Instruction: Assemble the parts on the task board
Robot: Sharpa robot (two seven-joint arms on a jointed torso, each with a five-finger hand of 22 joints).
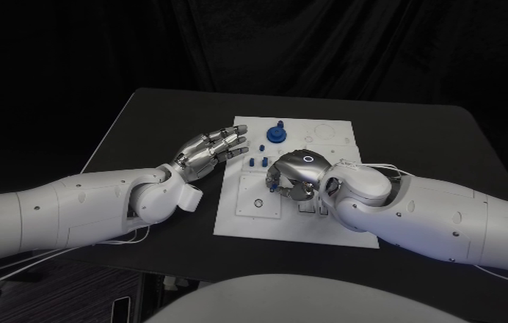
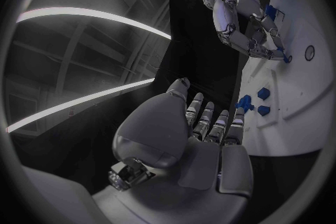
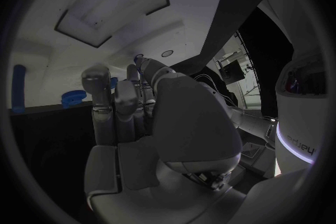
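Blue parts (image 1: 273, 133) stand on the task board (image 1: 337, 130) between both hands.

The camera on my head looks down from high up at the black table (image 1: 138, 117) and sees the whole white task board (image 1: 318, 224) in the middle. The camera at my left wrist sits close behind my left hand (image 2: 192, 151) and looks across to the board (image 2: 308, 95). The camera at my right wrist sits very close behind my right hand (image 3: 147, 140). The head camera and the left wrist camera both see the board and my right hand (image 1: 296, 172).
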